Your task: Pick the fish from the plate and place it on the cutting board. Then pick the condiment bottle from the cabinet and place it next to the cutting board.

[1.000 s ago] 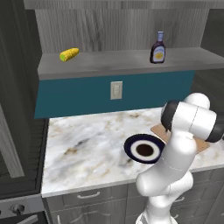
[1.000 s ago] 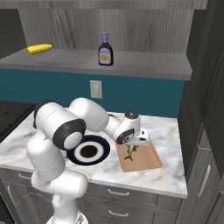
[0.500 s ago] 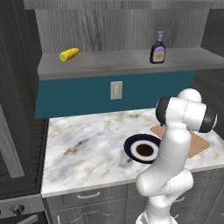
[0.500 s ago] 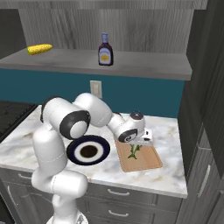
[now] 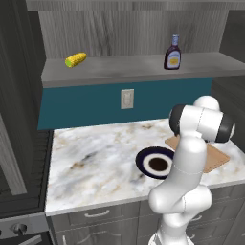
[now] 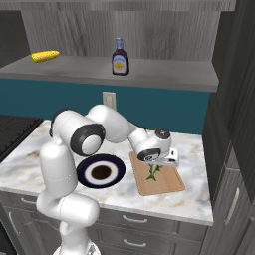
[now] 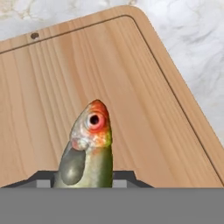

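Over the cutting board [image 6: 160, 178], at the right end of the marble counter [image 5: 95, 158], I find the gripper [image 6: 160, 164] low and pointing down, with the fish [image 7: 89, 148] between its jaws. In the hand view the fish's head juts up from between the finger tips, with the board's wood directly behind it, so I judge the placing step to be at its close: the fish is brought down here so that it lands within the board's edges, not on the stone. In the right base view the fish [image 6: 153, 172] hangs just beneath the hand and appears to meet the board. The jaws stand narrow around the fish's body; I cannot tell whether they grip it or have begun to let go. The plate [image 6: 101, 173] sits empty just beside the board, on its stove side, and poses no obstruction. The condiment bottle [image 6: 119, 57] stands upright on the cabinet [image 6: 164, 74] shelf above the counter, well apart from the corn cob [image 6: 45, 56] at the shelf's far end, so the cob should not hinder a reach for the bottle. A wall socket [image 5: 127, 98] sits on the teal strip below the shelf. I judge the shelf's front edge to be the main thing to clear when the arm rises.
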Controlling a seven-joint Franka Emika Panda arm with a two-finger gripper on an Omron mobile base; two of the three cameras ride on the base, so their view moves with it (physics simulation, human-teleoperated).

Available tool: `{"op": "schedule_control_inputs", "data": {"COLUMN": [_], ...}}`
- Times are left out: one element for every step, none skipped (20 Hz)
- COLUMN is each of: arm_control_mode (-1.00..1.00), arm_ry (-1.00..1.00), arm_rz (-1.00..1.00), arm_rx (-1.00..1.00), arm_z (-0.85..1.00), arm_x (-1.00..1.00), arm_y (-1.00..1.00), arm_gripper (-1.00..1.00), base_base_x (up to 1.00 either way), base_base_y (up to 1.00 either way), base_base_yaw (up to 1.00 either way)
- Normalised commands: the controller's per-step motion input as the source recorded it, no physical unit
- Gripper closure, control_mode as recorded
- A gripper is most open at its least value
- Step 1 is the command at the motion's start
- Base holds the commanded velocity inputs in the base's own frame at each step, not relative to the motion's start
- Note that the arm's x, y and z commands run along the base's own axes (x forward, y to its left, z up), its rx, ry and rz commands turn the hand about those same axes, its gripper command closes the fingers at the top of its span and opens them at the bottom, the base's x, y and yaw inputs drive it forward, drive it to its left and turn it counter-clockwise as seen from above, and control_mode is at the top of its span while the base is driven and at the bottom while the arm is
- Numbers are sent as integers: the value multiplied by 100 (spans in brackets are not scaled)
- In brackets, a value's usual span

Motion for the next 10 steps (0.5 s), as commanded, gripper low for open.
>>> {"op": "schedule_control_inputs", "data": {"arm_control_mode": [-100, -100, -100, -100, -100, -100, -100, -100, -100, -100], "arm_ry": [0, 0, 0, 0, 0, 0, 0, 0, 0, 0], "arm_rz": [0, 0, 0, 0, 0, 0, 0, 0, -1, -1], "arm_rx": [0, 0, 0, -1, -2, -2, -2, -3, -4, -3], "arm_z": [15, 24, 31, 36, 39, 40, 40, 40, 40, 43], "arm_x": [0, 0, 0, 0, 0, -1, -5, -6, -9, -12], "arm_y": [0, 0, 0, 0, 0, 0, 0, 0, 0, 1], "arm_gripper": [-100, -100, -100, -100, -100, -100, -100, -100, -100, -100], "base_base_x": [0, 0, 0, 0, 0, 0, 0, 0, 0, 0], "base_base_y": [0, 0, 0, 0, 0, 0, 0, 0, 0, 0], "base_base_yaw": [0, 0, 0, 0, 0, 0, 0, 0, 0, 0]}}
